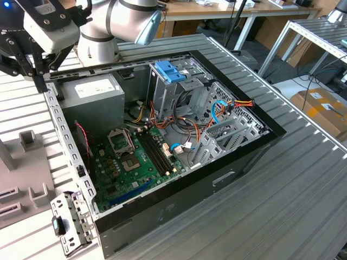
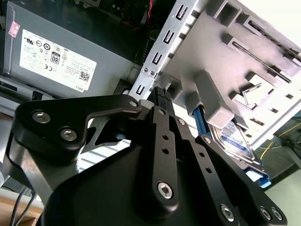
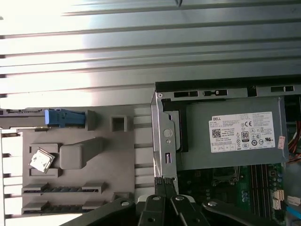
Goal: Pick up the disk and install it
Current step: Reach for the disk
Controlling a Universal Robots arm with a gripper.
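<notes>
The disk (image 2: 233,135) stands on edge in a slot of a grey fixture (image 2: 263,61), its white label with blue print and a blue side rail showing in the second wrist view. From the first wrist view I look down on the disk's blue-railed edge (image 3: 63,117) at the fixture's far side. My gripper (image 1: 39,81) hangs over the rear corner of the open computer case (image 1: 179,206), beside the fixture. Its fingertips (image 3: 164,181) are pressed together with nothing between them, a short way from the disk.
A grey power supply (image 1: 92,93) with a white sticker sits in the case by the gripper. A light-blue tray (image 1: 170,70) tops the drive cage, with cables and the motherboard (image 1: 135,162) below. A small silver chip (image 3: 41,160) lies on the fixture. The ribbed metal table (image 1: 303,179) surrounds the case.
</notes>
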